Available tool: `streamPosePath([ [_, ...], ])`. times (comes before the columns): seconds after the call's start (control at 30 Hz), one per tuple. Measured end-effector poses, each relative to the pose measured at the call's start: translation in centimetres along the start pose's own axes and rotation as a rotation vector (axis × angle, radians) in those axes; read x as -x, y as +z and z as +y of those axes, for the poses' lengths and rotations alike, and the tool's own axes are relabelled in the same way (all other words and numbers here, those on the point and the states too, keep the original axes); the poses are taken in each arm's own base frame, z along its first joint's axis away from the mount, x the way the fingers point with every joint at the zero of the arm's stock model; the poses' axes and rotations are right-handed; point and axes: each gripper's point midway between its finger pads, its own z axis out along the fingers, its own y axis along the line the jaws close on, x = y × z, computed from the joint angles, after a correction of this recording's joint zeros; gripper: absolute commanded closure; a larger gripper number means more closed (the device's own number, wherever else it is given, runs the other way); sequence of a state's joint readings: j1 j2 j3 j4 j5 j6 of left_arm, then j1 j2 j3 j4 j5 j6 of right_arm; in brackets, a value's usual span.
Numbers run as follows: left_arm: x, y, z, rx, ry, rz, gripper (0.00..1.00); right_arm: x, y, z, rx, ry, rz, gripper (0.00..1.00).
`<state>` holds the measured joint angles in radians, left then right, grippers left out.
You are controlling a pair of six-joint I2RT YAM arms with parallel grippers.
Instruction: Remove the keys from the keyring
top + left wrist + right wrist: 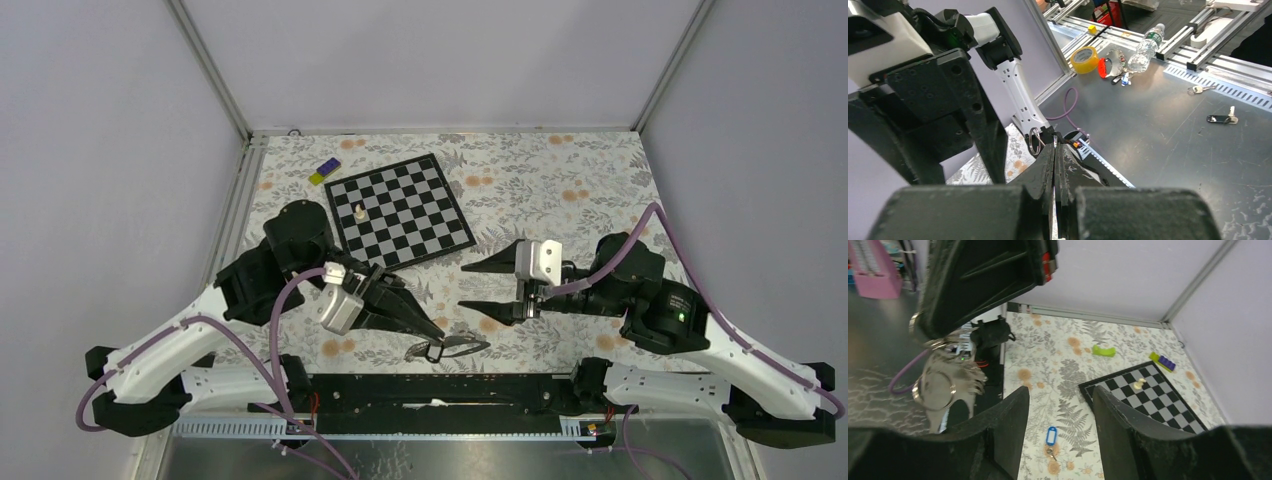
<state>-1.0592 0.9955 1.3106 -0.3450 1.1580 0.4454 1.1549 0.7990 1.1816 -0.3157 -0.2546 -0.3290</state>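
Left gripper (1055, 146) was clamped shut on the keys (948, 374), which dangled beneath its tip; right gripper (463, 287), partway open and empty, stood just beside, the keys outside its gap toward the table's near edge.

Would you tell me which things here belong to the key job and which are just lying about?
Job: keys pinched in the left gripper; blue-tagged keyring on the table; right gripper, open.
Lying about: chessboard, white chess piece, green piece, purple and yellow block.
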Motion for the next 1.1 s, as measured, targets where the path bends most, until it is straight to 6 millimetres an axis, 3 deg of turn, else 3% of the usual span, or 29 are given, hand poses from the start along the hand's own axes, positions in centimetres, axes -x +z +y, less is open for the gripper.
streamPosePath([
  [0.4,-0.2,-0.5,0.6,0.067,0.065,0.023,1.00,1.0,-0.4,3.5,0.176,0.095,-0.047,0.42],
  [0.8,-0.8,-0.5,0.8,0.075,0.064,0.032,1.00,3.0,-0.2,4.6,0.234,0.152,-0.169,0.43],
  [1.1,-0.8,-0.5,0.8,0.076,0.067,0.031,1.00,2.4,0.8,4.8,0.248,0.184,-0.152,0.44],
])
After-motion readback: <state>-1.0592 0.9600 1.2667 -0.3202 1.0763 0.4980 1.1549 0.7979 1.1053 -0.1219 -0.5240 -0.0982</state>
